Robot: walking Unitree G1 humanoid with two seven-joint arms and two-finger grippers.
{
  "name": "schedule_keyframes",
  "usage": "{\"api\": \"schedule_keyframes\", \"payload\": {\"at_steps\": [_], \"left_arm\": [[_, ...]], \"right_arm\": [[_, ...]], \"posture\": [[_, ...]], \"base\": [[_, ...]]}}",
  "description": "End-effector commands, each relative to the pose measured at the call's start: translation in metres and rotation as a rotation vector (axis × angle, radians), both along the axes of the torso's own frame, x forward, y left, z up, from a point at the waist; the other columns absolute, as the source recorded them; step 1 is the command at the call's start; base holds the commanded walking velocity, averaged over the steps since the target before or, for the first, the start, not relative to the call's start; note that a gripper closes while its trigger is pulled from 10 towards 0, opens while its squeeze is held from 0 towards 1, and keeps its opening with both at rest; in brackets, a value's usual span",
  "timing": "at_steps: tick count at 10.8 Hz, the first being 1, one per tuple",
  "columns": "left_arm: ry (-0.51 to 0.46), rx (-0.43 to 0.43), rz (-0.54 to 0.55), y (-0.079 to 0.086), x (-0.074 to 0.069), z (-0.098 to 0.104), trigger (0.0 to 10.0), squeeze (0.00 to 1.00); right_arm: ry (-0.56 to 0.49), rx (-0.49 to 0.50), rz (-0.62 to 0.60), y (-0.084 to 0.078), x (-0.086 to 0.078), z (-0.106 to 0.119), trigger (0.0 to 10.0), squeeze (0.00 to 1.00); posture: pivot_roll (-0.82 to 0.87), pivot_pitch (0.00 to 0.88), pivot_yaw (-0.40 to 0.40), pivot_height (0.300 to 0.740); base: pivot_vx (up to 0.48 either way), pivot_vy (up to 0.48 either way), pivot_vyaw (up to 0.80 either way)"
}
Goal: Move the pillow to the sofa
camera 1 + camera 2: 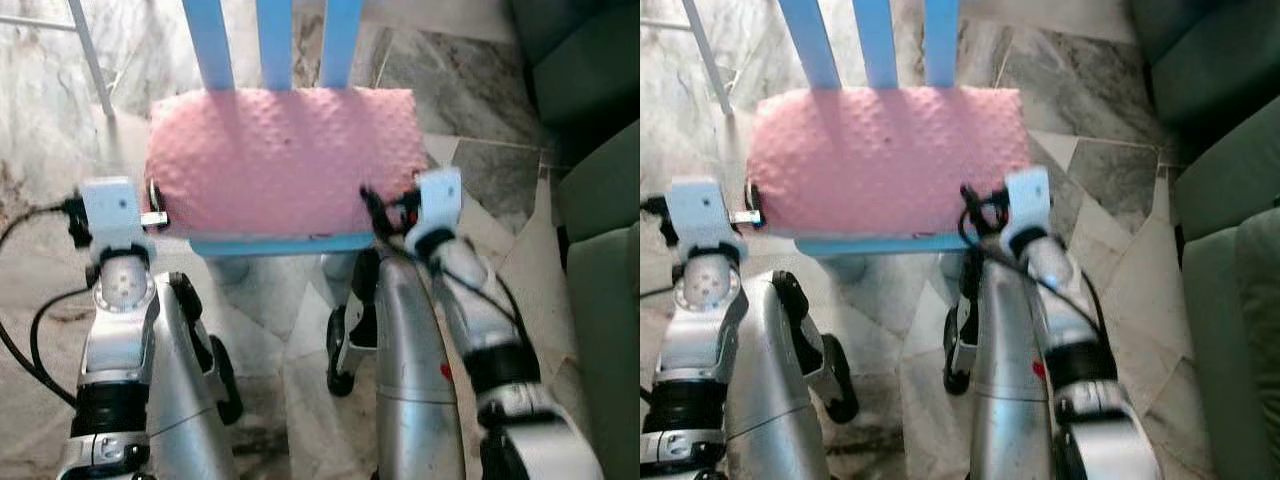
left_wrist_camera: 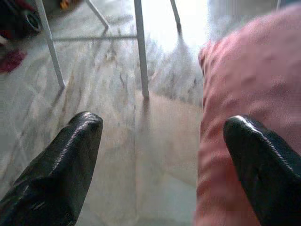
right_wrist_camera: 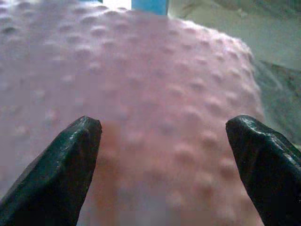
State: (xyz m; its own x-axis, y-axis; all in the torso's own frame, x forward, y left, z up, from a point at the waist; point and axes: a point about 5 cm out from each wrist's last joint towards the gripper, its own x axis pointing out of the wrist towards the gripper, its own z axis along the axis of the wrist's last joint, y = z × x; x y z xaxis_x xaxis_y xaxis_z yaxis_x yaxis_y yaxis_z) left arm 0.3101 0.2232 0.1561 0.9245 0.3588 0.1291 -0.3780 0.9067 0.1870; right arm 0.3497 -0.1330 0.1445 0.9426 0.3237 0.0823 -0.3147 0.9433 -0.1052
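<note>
Left gripper [image 2: 162, 150]: fingers spreading wide, reaching at the pillow's left end, one finger [image 2: 263, 165] lying against its edge.
Right gripper [image 3: 164, 155]: fingers gaping apart, facing the pillow's right end, pinching nothing.
Pillow [image 1: 280, 160]: pink, dimpled, lying across the chair [image 1: 275, 40] seat.
Sofa [image 1: 600, 200]: green, sitting off to the right.

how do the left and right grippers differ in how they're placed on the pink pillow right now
The left gripper sits at the left end of the bumpy pink pillow, one finger against its edge and the other over the marble floor. The right gripper faces the pillow's front right corner squarely, the fabric spanning the gap between its fingers. Both are open, and the pillow lies on the blue chair.
</note>
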Motion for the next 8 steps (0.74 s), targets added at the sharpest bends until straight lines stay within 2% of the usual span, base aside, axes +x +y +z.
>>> {"api": "schedule_keyframes", "payload": {"at_steps": [1, 2, 4, 5, 6, 8], "left_arm": [[0.005, 0.039, 0.036, 0.003, -0.006, -0.001, 10.0, 0.0], [-0.004, 0.076, 0.06, 0.006, -0.01, 0.005, 10.0, 0.0], [0.006, 0.094, 0.032, 0.005, -0.024, 0.007, 10.0, 0.0], [-0.022, 0.103, -0.003, 0.003, -0.018, 0.011, 10.0, 0.0], [-0.033, 0.081, -0.084, -0.005, -0.002, 0.006, 10.0, 0.0], [0.084, 0.014, -0.135, -0.017, 0.024, -0.019, 10.0, 0.0]], "right_arm": [[0.052, 0.0, -0.013, -0.008, -0.004, -0.015, 10.0, 0.0], [0.043, 0.007, -0.011, -0.01, -0.004, -0.013, 10.0, 0.0], [0.052, 0.02, -0.033, -0.018, -0.008, -0.018, 10.0, 0.0], [0.048, 0.03, -0.055, -0.021, -0.008, -0.02, 10.0, 0.0], [0.051, 0.019, -0.059, -0.018, -0.008, -0.025, 10.0, 0.0], [0.061, 0.021, -0.04, -0.008, -0.005, -0.028, 10.0, 0.0]], "posture": [[-0.05, 0.498, -0.083, 0.464], [-0.04, 0.493, -0.082, 0.464], [-0.03, 0.481, -0.076, 0.464], [-0.01, 0.482, -0.076, 0.464], [-0.02, 0.471, -0.075, 0.464], [-0.04, 0.459, -0.075, 0.464]], "base": [[0.0, 0.0, 0.0], [0.0, 0.0, 0.0], [0.0, 0.0, 0.0], [0.0, 0.0, 0.0], [0.0, 0.0, 0.0], [0.0, 0.0, 0.0]]}}
